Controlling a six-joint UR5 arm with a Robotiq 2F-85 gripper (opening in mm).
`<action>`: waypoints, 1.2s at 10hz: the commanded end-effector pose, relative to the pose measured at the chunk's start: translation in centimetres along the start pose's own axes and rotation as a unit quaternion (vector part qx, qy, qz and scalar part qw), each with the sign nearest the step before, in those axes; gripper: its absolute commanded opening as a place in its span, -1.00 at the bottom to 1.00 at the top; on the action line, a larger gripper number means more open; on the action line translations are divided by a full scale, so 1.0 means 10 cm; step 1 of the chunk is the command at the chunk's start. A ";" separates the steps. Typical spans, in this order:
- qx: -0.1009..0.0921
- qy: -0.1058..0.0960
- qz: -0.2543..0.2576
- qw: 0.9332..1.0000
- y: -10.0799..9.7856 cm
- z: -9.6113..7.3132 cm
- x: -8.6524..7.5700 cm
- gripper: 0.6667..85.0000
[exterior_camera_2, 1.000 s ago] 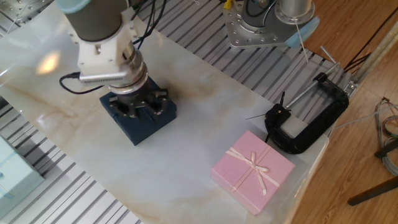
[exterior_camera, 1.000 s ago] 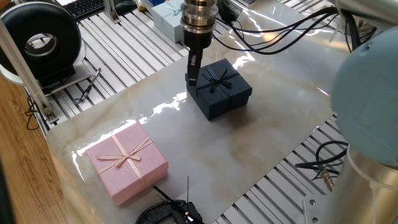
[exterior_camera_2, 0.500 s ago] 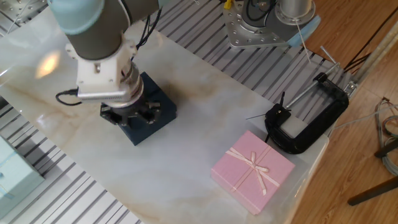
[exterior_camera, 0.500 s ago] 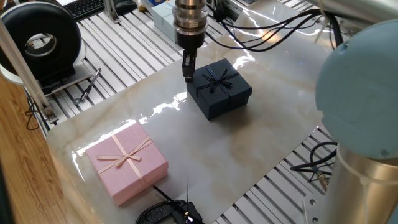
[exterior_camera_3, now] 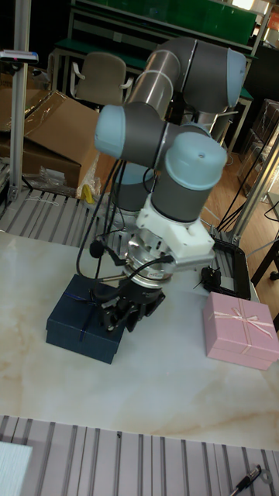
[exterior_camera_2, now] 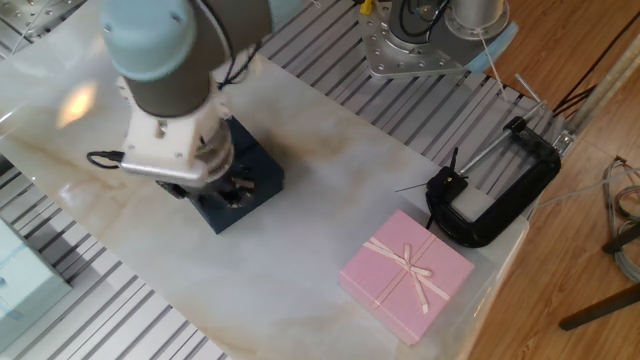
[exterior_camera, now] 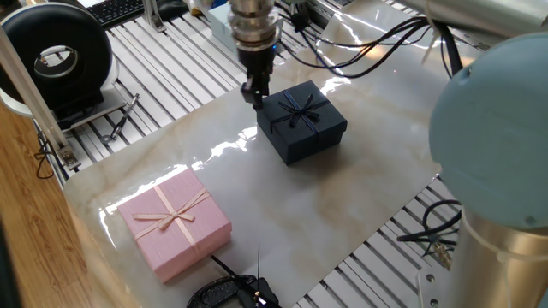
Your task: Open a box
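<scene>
Change since 1.0 s ago: the end effector [exterior_camera: 254,92] has shifted off the lid of the navy box [exterior_camera: 301,121] toward the box's far-left corner. In one fixed view it stood at the lid's left edge beside the bow; it is now at the corner nearest the light blue box [exterior_camera: 224,23]. In the other fixed view the arm's wrist has slid sideways, uncovering more of the lid. The navy box has not moved, and its lid is on.

Near to far from the end effector:
1. Navy box: directly beside the fingers, touching or nearly so at 1 corner. The bow [exterior_camera: 300,109] sits just beyond the fingers, untouched.
2. Desk [exterior_camera: 360,184]: marbled sheet under the box.
3. Pink box [exterior_camera: 175,222]: well apart from the end effector, lid on, near the desk's edge.
4. Black clamp [exterior_camera_2: 490,195]: just past the pink box, at the desk's corner.

Visibility: the fingers appear close together with nothing between them, but whether they are parted or closed cannot be told. In the other fixed view the wrist hides the fingertips and part of the lid. In the tall fixed view the fingers blend into the dark box [exterior_camera_3: 83,320]. The light blue box is cut off by the arm.
</scene>
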State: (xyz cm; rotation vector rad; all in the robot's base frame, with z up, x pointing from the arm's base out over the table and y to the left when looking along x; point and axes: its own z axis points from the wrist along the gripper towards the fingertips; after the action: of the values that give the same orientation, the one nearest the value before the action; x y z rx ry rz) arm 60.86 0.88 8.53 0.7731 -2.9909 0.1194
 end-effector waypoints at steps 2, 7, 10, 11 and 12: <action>0.066 0.022 0.103 0.992 -0.08 -0.04 0.02 -0.06; 0.037 -0.007 0.252 0.967 0.40 0.03 -0.25 -0.02; 0.076 0.017 0.262 0.962 0.31 0.07 -0.13 -0.08; 0.082 0.027 0.239 0.967 0.29 0.06 -0.09 -0.06; 0.123 0.028 0.217 0.968 0.08 0.01 -0.05 -0.02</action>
State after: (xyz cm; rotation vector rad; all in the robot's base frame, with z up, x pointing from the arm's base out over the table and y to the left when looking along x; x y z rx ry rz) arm 60.82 3.44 7.77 0.0576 -3.0980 0.3964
